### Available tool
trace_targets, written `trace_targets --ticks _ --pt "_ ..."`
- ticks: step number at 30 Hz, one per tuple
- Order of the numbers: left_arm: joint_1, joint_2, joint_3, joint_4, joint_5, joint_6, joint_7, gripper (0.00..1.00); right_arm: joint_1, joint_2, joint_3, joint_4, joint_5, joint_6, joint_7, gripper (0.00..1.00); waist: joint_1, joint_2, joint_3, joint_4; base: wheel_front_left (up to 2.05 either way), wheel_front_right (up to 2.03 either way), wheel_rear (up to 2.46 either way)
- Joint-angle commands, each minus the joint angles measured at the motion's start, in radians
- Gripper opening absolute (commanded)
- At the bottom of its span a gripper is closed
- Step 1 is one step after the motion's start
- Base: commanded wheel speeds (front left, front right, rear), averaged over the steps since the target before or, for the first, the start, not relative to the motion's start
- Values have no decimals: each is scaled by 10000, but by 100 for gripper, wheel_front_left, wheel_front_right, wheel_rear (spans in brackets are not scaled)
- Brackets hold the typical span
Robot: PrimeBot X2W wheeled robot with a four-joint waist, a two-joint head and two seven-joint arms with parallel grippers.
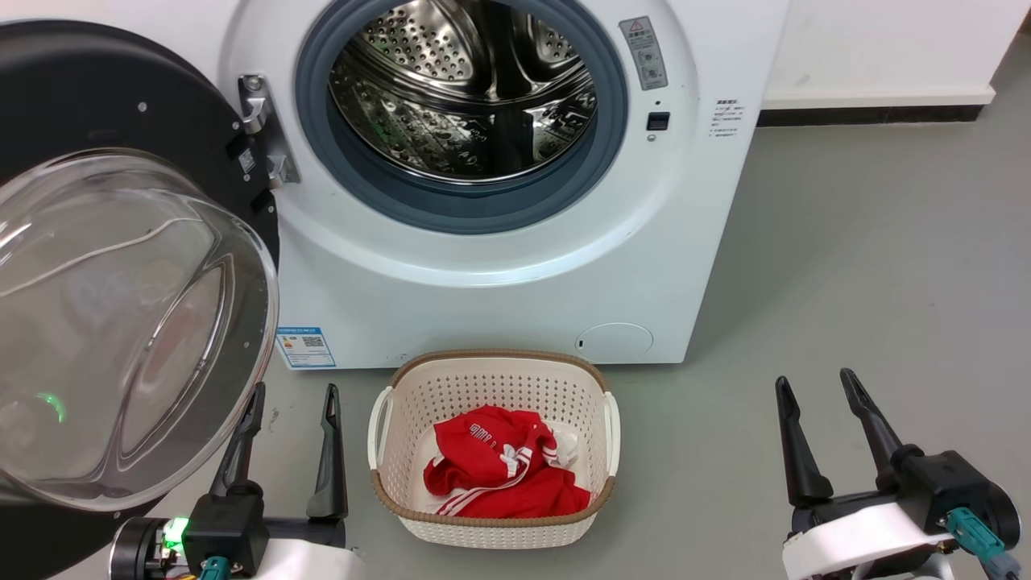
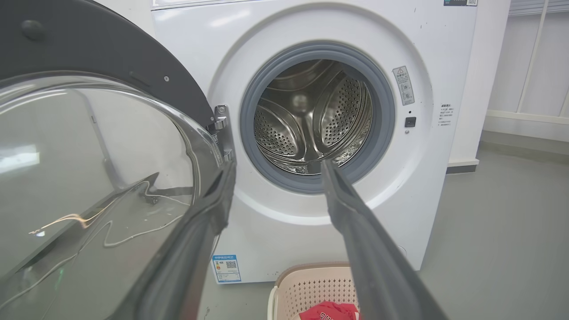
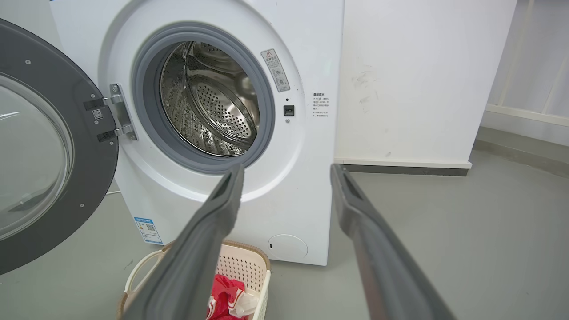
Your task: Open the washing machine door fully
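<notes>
The white washing machine (image 1: 515, 282) stands before me with its steel drum (image 1: 467, 89) exposed inside a grey gasket. The washing machine door (image 1: 121, 322), a black disc with a clear glass bowl, is swung wide out to the left on its metal hinge (image 1: 262, 133). The same door (image 2: 89, 178) fills the left of the left wrist view, and the door (image 3: 40, 146) shows at the left of the right wrist view. My left gripper (image 1: 294, 399) is open, just right of the glass bowl's lower edge, holding nothing. My right gripper (image 1: 817, 387) is open over bare floor at the lower right.
A cream perforated laundry basket (image 1: 419, 395) with red clothing (image 1: 503, 475) sits on the grey floor right in front of the machine, between my two grippers. A white wall with a dark skirting (image 1: 870, 113) runs behind on the right.
</notes>
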Motion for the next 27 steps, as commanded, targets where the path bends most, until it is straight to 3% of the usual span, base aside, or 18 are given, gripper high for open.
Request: trace_targets --ticks 1,27 --pt "-130 0 -45 92 -22 25 24 100 133 14 -15 -26 -72 -7 36 100 0 0 -35 -95 0 0 0" --pt "-339 -6 36 659 -272 -71 24 100 12 14 60 488 297 -7 -2 100 0 0 -42 -140 0 0 0"
